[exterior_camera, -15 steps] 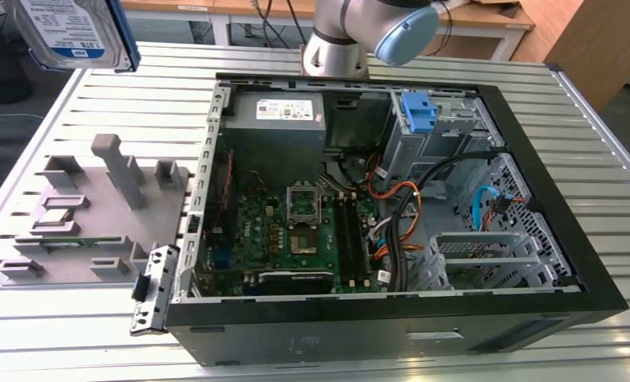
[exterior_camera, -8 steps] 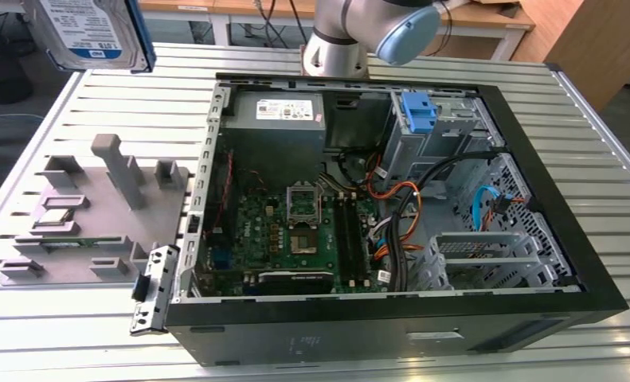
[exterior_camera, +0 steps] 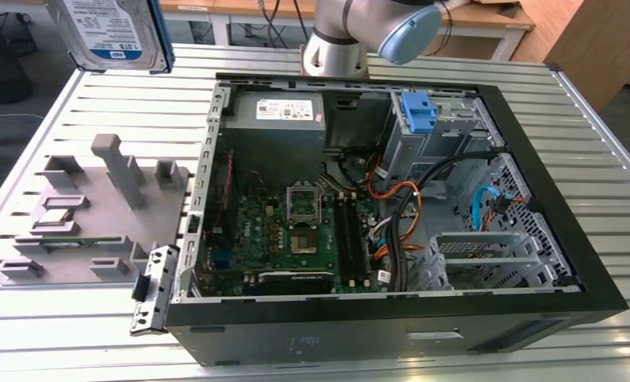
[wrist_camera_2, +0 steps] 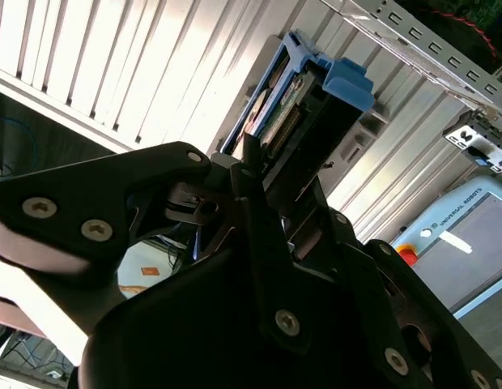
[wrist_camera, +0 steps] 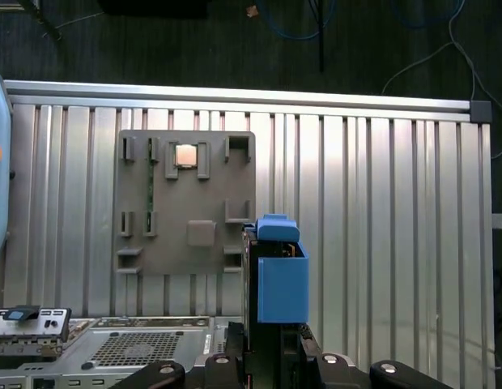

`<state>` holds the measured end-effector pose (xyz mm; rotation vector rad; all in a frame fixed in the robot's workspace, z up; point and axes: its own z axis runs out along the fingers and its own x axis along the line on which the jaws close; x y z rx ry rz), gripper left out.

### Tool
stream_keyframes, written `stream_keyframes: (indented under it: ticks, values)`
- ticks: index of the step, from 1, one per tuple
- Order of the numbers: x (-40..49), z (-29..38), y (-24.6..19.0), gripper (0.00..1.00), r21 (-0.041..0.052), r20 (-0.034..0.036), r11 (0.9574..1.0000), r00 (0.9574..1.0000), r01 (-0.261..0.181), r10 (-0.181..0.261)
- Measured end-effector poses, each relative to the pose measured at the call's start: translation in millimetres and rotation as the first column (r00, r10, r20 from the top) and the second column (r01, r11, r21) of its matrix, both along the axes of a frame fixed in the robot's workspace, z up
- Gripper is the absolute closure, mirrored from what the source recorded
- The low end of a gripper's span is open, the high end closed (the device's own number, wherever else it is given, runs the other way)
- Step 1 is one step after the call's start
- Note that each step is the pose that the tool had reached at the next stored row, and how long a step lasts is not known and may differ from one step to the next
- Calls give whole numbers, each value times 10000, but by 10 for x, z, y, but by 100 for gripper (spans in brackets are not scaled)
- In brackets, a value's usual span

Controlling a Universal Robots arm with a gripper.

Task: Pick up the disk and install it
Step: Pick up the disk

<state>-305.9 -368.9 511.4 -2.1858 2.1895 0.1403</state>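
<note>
The disk [exterior_camera: 110, 32], a silver drive with a blue-and-white label in a blue plastic bracket, hangs in the air at the top of the exterior view's left, above the slatted table's far corner. In both wrist views it stands edge-on between my fingers: the blue bracket [wrist_camera: 280, 284] sticks out past my gripper [wrist_camera: 271, 352], over the table beside the grey fixture plate. My gripper [wrist_camera_2: 259, 174] is shut on the disk [wrist_camera_2: 304, 97]. The black fingers [wrist_camera_2: 263, 235] cover the drive's upper part.
The open computer case [exterior_camera: 569, 239] lies on the slatted table [exterior_camera: 612, 135], with the motherboard [exterior_camera: 293, 231], a grey power supply [exterior_camera: 277, 109] and a bare blue bracket [exterior_camera: 418, 111] in the drive cage. A grey fixture plate [exterior_camera: 81, 215] lies on the exterior view's left. The arm's base [exterior_camera: 342, 40] stands behind the case.
</note>
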Motion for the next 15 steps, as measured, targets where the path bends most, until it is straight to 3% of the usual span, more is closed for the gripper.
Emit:
stream_keyframes:
  ticks: [4, 15]
  values:
    - [61, -1, -9, 65, 0, 0, 10000, 10000, 1, -1]
    - [108, -28, -98, 65, -1, -1, 10000, 10000, 1, -1]
